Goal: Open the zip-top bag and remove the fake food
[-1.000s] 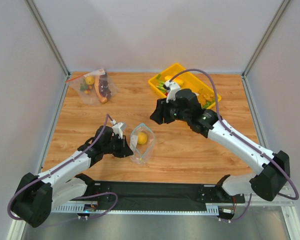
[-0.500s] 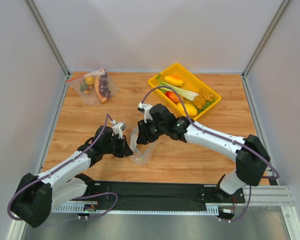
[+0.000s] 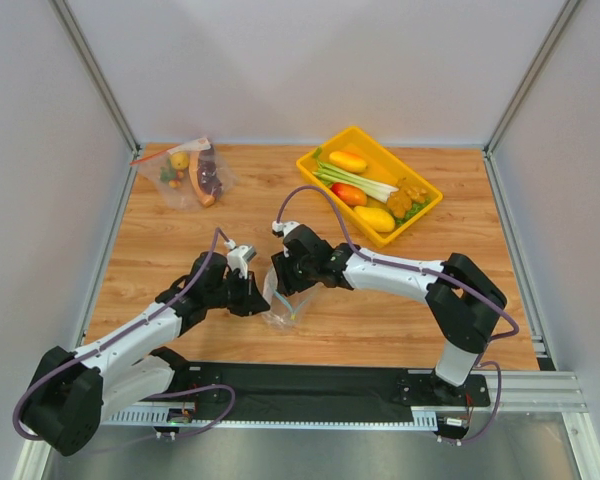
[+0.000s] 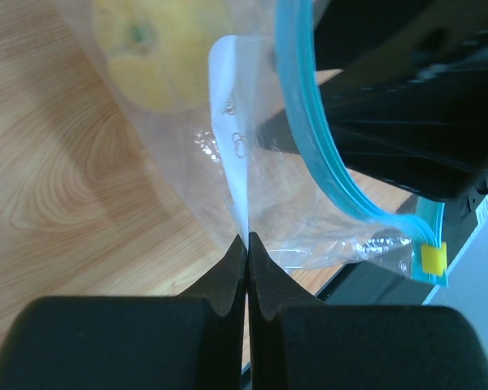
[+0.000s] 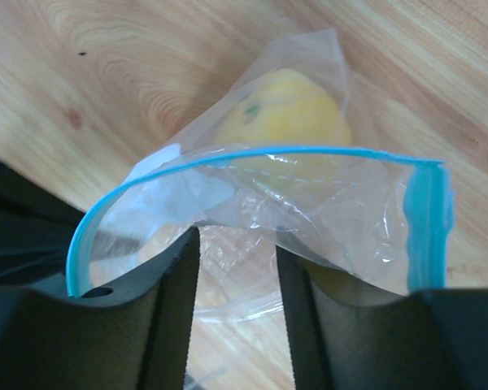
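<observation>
The zip-top bag (image 3: 288,308) lies in the middle of the table, its light-blue zip strip (image 5: 252,152) bowed open in an arc. Inside it sits a round yellow piece of fake food (image 5: 285,114), also visible through the film in the left wrist view (image 4: 154,49). My left gripper (image 3: 256,298) is shut on a fold of the bag's wall (image 4: 242,187). My right gripper (image 3: 285,277) hovers over the bag's mouth, open, and the film veils its fingertips (image 5: 189,244). In the top view the right gripper hides the yellow piece.
A yellow tray (image 3: 427,207) at the back right holds a leek, orange, red and yellow pieces. A second clear bag (image 3: 185,180) with a red-orange strip and toy food lies at the back left. Bare wood surrounds the bag.
My right arm swung from the yellow tray down and left to the bag's mouth, now covering the yellow piece in the top view. The left gripper kept its hold without moving.
</observation>
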`<state>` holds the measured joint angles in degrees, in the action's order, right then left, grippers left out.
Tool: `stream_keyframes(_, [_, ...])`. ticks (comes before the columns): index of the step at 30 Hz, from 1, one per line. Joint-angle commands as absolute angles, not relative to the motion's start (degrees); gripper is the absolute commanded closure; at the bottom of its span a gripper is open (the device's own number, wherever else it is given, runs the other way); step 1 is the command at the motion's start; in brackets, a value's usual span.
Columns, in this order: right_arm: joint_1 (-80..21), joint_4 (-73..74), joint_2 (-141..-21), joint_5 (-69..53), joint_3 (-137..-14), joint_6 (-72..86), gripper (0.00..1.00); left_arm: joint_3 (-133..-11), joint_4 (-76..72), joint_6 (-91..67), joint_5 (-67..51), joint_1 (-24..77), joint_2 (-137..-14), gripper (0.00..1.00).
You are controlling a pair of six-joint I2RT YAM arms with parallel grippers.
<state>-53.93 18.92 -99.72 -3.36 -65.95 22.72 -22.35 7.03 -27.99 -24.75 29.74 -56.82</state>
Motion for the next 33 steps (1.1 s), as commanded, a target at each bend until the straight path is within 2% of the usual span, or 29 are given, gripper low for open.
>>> stream_keyframes(1, [-54.1,10.8,-100.5,-0.1,-63.4,23.6,0.52,-23.6,4.3,-26.6,-27.0,30.9,-56.0,1.00])
stream_keyframes(6, [-53.7,5.6,-100.0,3.4,-59.9,24.9,0.45,-23.5,3.3,-26.8,-28.2,31.5,-54.9,0.95])
stream_keyframes(9, [-53.2,2.6,-99.8,2.7,-58.5,25.5,0.44,-23.9,5.6,-26.6,-25.1,31.5,-52.2,0.69])
stream_keyframes(10, [-53.3,2.4,-99.8,2.7,-58.4,25.5,0.44,-23.9,6.2,-26.5,-23.8,31.5,-51.1,0.54])
stream_keyframes(13, [-53.3,2.4,-100.1,2.4,-58.4,25.6,0.44,-24.0,8.4,-27.2,-17.7,31.5,-46.0,0.39])
stream_keyframes(14, [-53.3,2.3,-100.2,2.0,-58.3,25.8,0.44,-24.3,8.8,-27.4,-14.3,31.5,-44.8,0.36])
stream_keyframes(18, [-53.3,1.9,-100.4,1.1,-57.1,26.2,0.44,-25.0,10.4,-28.3,-6.0,30.9,-42.9,0.30])
stream_keyframes(23, [-53.3,1.8,-99.8,0.9,-56.0,26.7,0.44,-25.4,8.4,-30.5,-3.3,28.3,-45.3,0.28])
stream_keyframes(33, [-53.3,1.5,-100.2,-1.2,-55.8,26.9,0.44,-27.9,-7.4,-35.8,-9.2,24.4,-64.3,0.30])
